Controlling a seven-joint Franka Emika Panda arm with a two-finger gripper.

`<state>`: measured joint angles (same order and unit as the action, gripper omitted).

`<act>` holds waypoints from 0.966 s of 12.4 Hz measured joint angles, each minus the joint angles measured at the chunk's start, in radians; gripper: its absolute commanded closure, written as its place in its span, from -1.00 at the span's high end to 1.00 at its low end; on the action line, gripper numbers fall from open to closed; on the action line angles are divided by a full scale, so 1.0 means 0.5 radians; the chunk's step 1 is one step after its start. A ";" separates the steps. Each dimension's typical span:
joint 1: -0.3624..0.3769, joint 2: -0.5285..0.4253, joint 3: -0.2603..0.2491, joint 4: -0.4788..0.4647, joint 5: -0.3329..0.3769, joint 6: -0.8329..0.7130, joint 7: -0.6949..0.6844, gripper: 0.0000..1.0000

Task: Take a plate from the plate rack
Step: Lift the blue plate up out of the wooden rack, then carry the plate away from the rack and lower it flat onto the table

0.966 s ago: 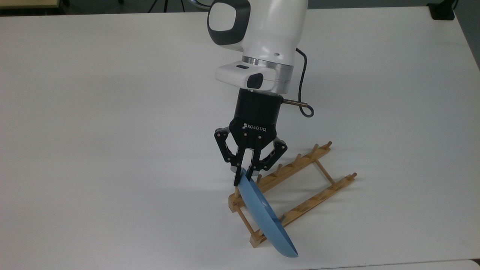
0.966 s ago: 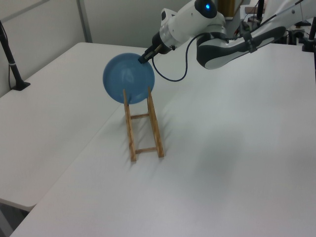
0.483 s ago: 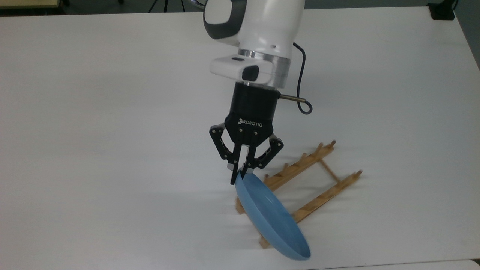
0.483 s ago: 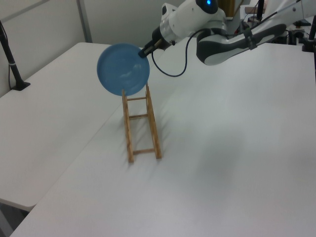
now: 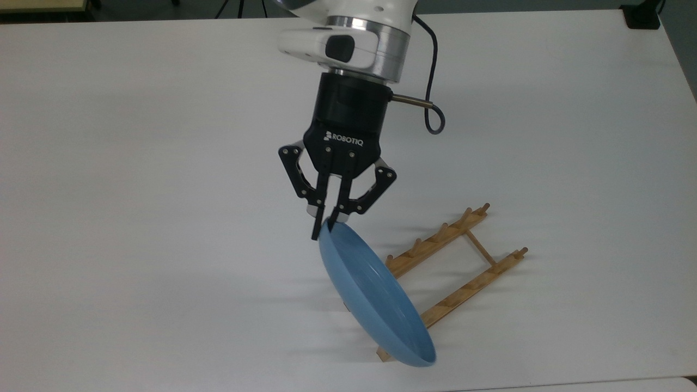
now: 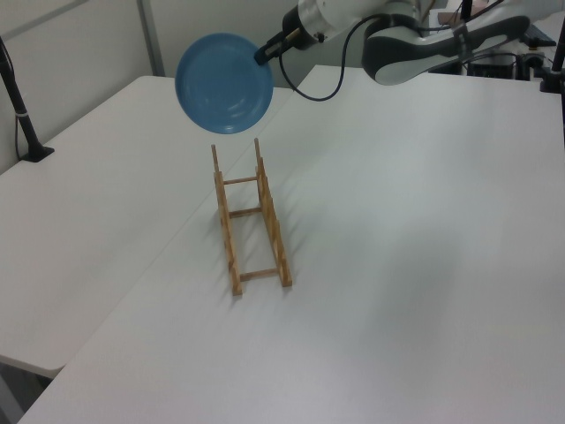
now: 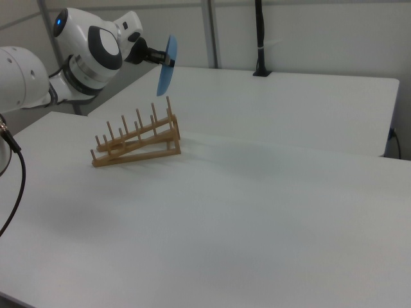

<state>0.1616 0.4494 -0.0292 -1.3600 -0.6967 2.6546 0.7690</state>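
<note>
We see the gripper (image 5: 325, 226) with its jaws pinching the rim of the plate (image 5: 375, 296); the two fingers (image 5: 317, 220) are drawn close together with only the rim between them. In the top view the plate hangs below the jaws and slants away from them toward the top view's lower right, its hollow face turned to the top view's right. The pinch point is at the plate's uppermost edge in the top view.

In the left view the gripper (image 6: 262, 56) meets the plate (image 6: 223, 83) at its right edge, so the disc spreads out to the left view's left of the jaws, face-on to the camera. The plate is clear of the rack (image 6: 250, 215) here: we see a gap between the plate's lower edge and the tips of the tallest pegs, which stand below the jaws.

In the right view the gripper (image 7: 168, 61) holds the plate (image 7: 167, 66) edge-on, a thin blue sliver just beyond the jaws to the right view's right. The rack (image 7: 135, 142) sits on the table (image 7: 270, 192) below the jaws, apart from the plate.

In the top view the rack (image 5: 454, 272) lies below and to the top view's right of the jaws; its near end is hidden behind the plate. The slots we can see hold nothing.

A black cable (image 5: 433, 87) loops beside the wrist, above the jaws.
</note>
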 measured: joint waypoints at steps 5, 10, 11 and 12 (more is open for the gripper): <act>-0.086 -0.178 0.063 -0.091 0.505 -0.488 -0.303 -0.97; -0.168 -0.437 0.084 -0.120 1.118 -1.360 -1.071 -0.97; -0.198 -0.485 0.085 -0.124 1.191 -1.531 -1.223 -0.97; -0.250 -0.544 0.084 -0.134 1.280 -1.764 -1.453 -0.97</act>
<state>0.0365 0.1772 0.0129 -1.4269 -0.0566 1.7725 0.0425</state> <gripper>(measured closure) 0.921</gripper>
